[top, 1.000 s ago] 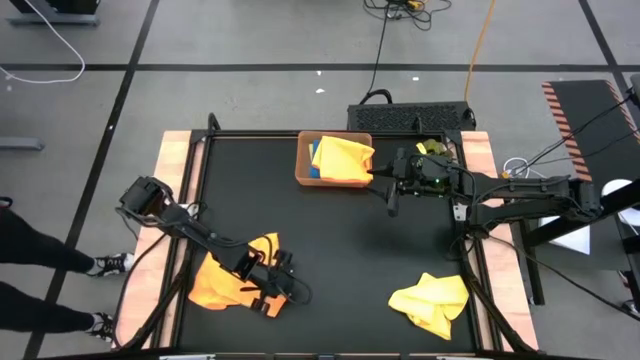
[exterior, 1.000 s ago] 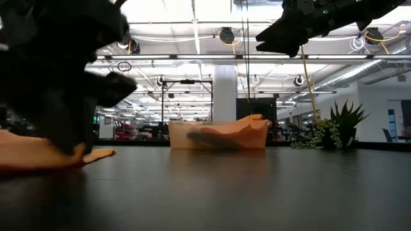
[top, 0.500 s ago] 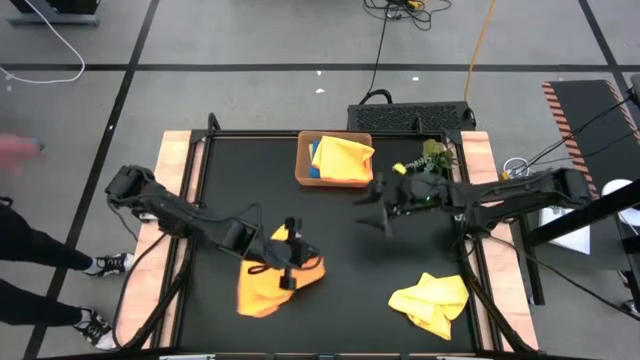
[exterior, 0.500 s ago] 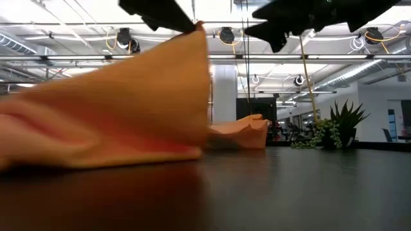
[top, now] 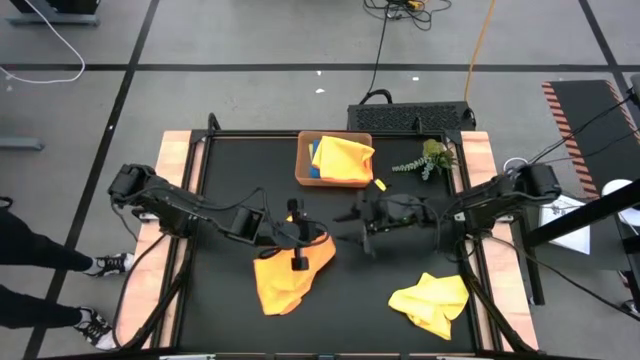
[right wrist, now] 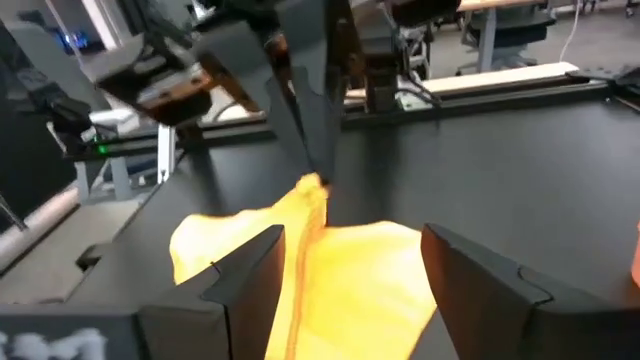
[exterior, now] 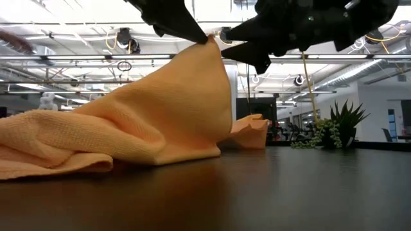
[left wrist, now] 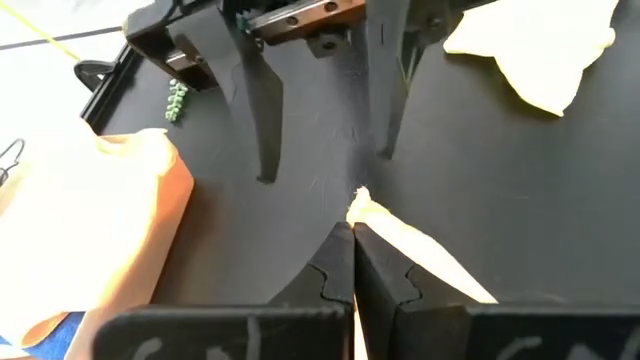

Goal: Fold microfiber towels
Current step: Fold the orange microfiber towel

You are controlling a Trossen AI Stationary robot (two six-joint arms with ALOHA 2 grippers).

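An orange microfiber towel [top: 285,278] lies near the table's middle with one corner raised. My left gripper [top: 308,236] is shut on that corner and also shows in the low view [exterior: 199,32]. My right gripper [top: 350,228] hangs open just to the right of that corner, facing it and touching nothing; in its wrist view [right wrist: 350,270] the towel [right wrist: 330,265] lies between and beyond its fingers. A crumpled yellow towel [top: 432,302] lies at the near right. Another yellow towel [top: 345,155] lies in the brown tray [top: 303,160] over a blue one. My left gripper pinches one corner of the orange towel [left wrist: 360,207] between its two shut fingers, with only the tip of the corner showing past them. The fingers come from the table's left, slanting down. The corner [exterior: 210,43] is held up, and the cloth slopes down from it and rests on the table [exterior: 58,144].
The tray stands at the far middle of the black table [top: 230,160]. A green plant sprig [top: 425,158] lies at the far right. A person's legs [top: 30,270] show beyond the table's left edge. Bare tabletop lies between the two loose towels.
My left gripper has gone from the near left toward the table's middle and up, dragging the orange towel along by its corner; the cloth now rises to a peak. My right gripper has gone from beside the tray toward the near edge and left, to the raised corner.
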